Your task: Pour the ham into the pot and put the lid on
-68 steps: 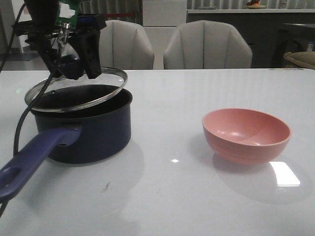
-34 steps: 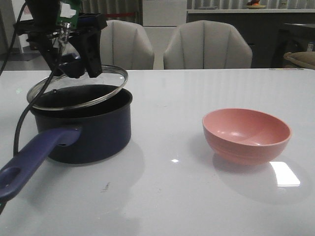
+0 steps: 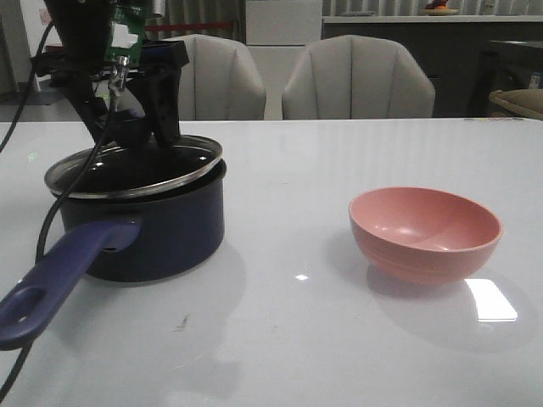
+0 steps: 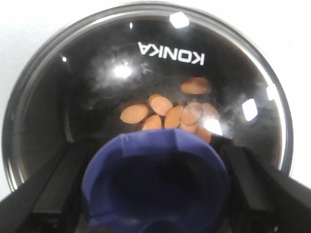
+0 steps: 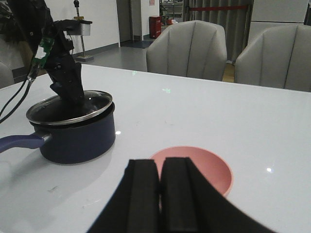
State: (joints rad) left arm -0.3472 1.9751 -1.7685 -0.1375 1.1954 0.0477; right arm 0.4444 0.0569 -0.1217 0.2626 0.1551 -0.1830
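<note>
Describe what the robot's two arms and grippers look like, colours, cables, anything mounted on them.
The left gripper is matte black with flat, angular fingers; a green circuit board sits near its wrist, and a black cable trails down past the pot. The right gripper is plain black, with two thick rectangular pads side by side.

Colour reference: pot, lid, ham, bowl, hands, table.

Pot [image 3: 161, 233]: dark navy body, black interior, blue-purple handle. Lid [image 3: 136, 168]: clear glass, silver metal rim, blue-purple knob [image 4: 155, 182]; white "KONKA" lettering visible on the glass in the left wrist view. Ham [image 4: 167, 114]: orange-pink pieces under the glass. Bowl [image 3: 424, 233]: salmon-pink throughout. Left hand [image 3: 127, 127]: black fingers, green board above. Right hand [image 5: 159, 194]: black. Table [image 3: 322, 339]: glossy white. Chairs [image 3: 356, 78]: light grey.
</note>
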